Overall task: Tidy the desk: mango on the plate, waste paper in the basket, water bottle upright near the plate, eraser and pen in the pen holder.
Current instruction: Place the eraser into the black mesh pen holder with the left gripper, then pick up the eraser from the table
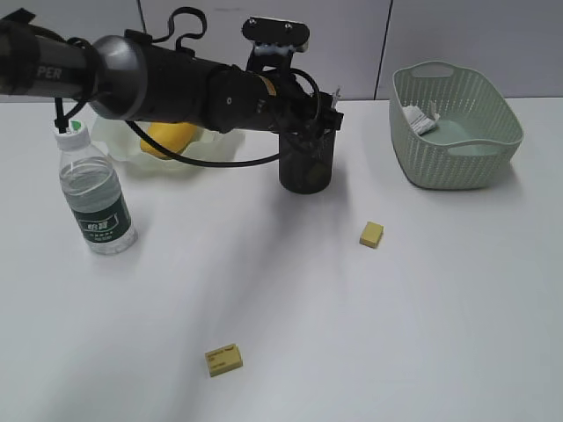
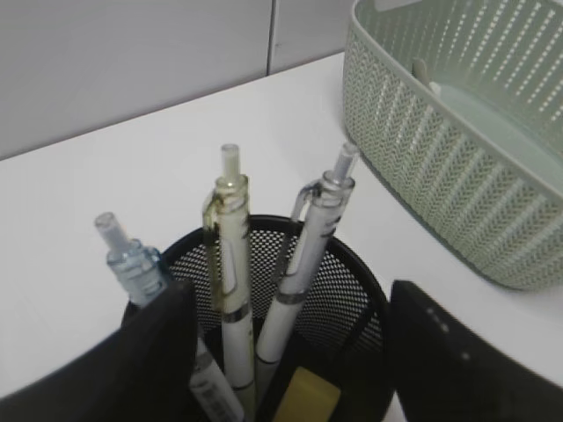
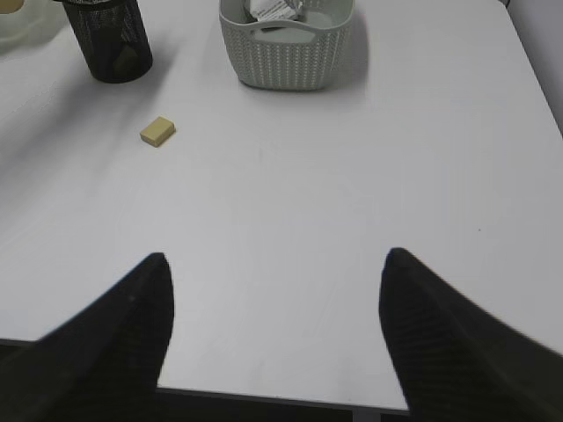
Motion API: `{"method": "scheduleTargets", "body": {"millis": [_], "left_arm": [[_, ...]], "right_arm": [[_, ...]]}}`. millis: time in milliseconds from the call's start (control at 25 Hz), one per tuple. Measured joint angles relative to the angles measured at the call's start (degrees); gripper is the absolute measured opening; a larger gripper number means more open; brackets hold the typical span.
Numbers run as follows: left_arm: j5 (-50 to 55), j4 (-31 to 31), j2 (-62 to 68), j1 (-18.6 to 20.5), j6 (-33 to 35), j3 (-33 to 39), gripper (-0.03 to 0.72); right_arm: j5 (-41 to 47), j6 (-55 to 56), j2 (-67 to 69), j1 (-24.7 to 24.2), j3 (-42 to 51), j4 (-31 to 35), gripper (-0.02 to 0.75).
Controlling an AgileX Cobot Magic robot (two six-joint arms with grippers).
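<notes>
My left gripper (image 2: 281,352) hangs open right over the black mesh pen holder (image 2: 347,281), one finger on each side of its rim. Three pens (image 2: 230,255) stand in the holder and a yellow eraser (image 2: 308,396) lies at its bottom. Two more yellow erasers (image 1: 371,234) (image 1: 223,360) lie on the desk (image 1: 290,290). The mango (image 1: 169,137) rests on the pale-green plate (image 1: 211,151). The water bottle (image 1: 97,193) stands upright beside the plate. The waste paper (image 1: 420,119) is inside the basket (image 1: 456,132). My right gripper (image 3: 273,290) is open and empty above the desk's near edge.
The left arm (image 1: 158,83) stretches from the far left across the plate to the pen holder (image 1: 306,163). In the right wrist view, the basket (image 3: 286,48) stands at the far side, with the pen holder (image 3: 110,44) and one eraser (image 3: 157,131) to its left.
</notes>
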Motion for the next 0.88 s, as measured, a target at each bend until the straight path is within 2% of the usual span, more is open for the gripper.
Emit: {"method": "scheduleTargets", "body": {"millis": [360,760,880], "left_arm": [[11.11,0.55,-10.33,0.0,0.0,0.05,0.518],[42.14,-4.63,-23.52,0.41,-0.22,-0.45,0.518],[49.42,-5.4,-26.32,2.86,-0.24,-2.26,0.518]], "right_arm": [[0.0,0.0,0.0,0.0,0.0,0.0,0.571],[0.0,0.0,0.0,0.0,0.0,0.0,0.571],[0.0,0.0,0.0,0.0,0.0,0.0,0.571]]}}
